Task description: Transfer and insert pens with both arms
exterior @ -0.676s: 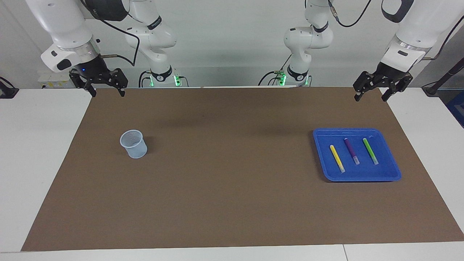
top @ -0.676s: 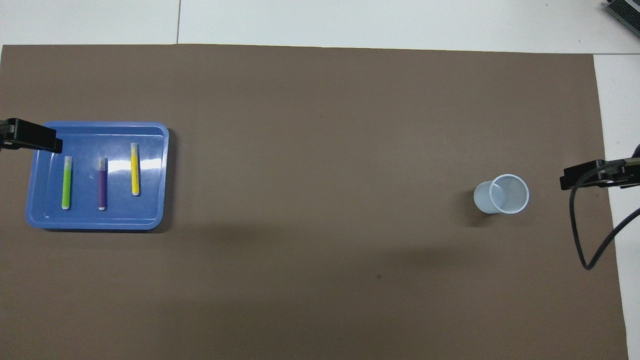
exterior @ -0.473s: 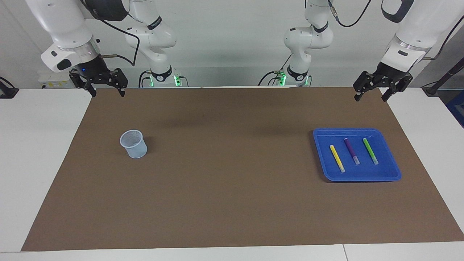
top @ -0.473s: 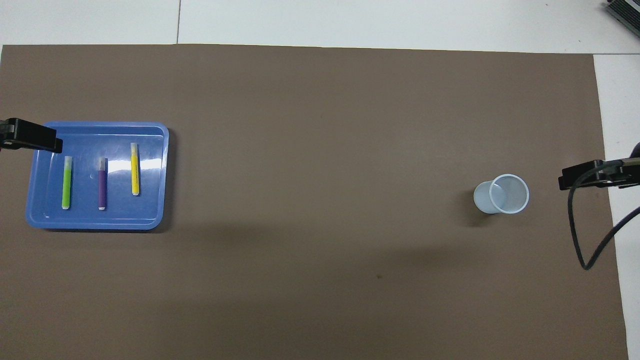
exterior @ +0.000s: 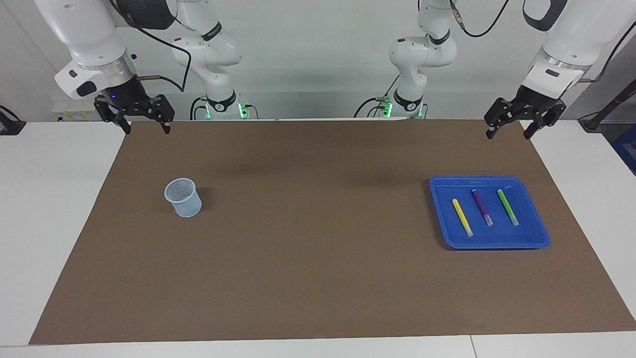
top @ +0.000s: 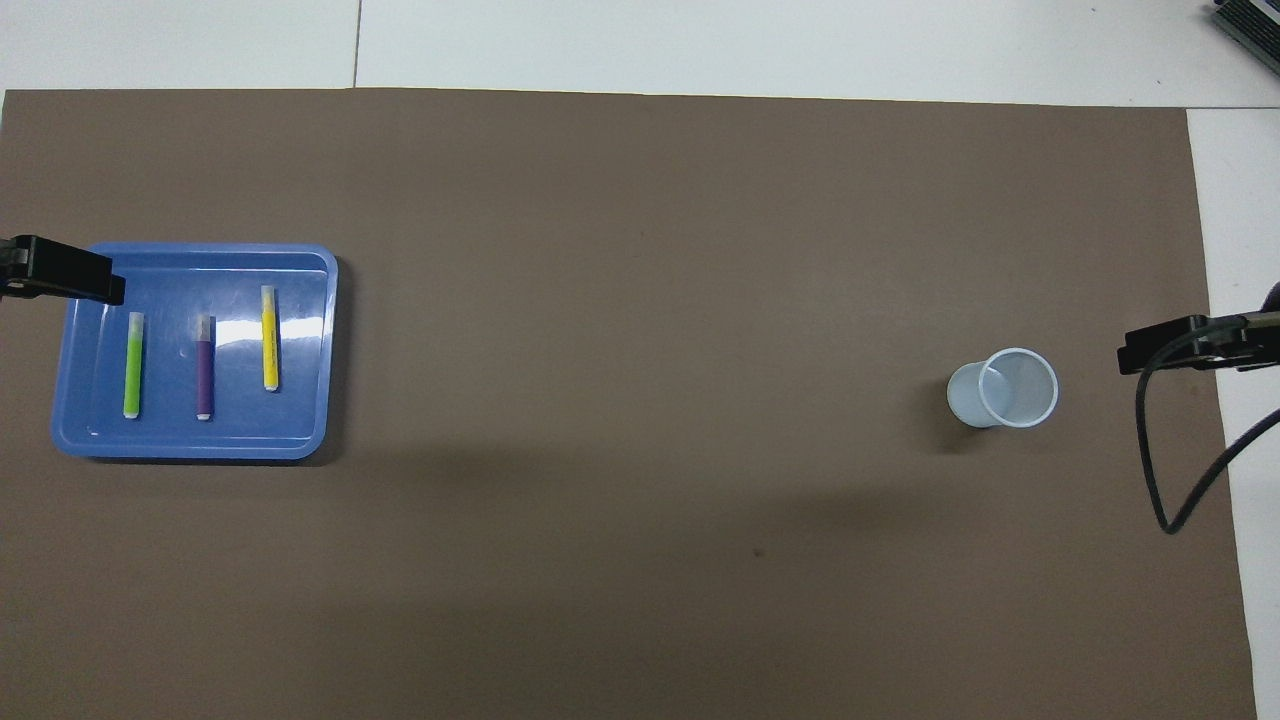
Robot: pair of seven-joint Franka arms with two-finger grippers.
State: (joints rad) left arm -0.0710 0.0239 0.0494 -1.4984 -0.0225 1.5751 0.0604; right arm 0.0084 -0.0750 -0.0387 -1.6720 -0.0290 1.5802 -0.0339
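Both tools hang high over the brown mat (exterior: 318,278) that covers the table (exterior: 54,209), each with its fingers apart and holding nothing: the left tool (exterior: 513,128) at the left arm's end, the right tool (exterior: 144,124) at the right arm's end. Below the left tool sits the blue tray (exterior: 534,219), and in it lie the three pens side by side without touching: the green pen (exterior: 508,207) closest to the table's end, the purple pen (exterior: 482,207) in the middle, the yellow pen (exterior: 461,217) toward the table's centre. Each pen's long axis runs roughly away from the robots, whitish end farthest out. The pale cup (exterior: 183,197) stands upright on the mat at the right arm's end, about as far out as the tray and well apart from it. The left arm is plainly the nearer one to the pens, so the first pick is likely its job; it would need to go mainly down, fingers set across a pen's narrow width.
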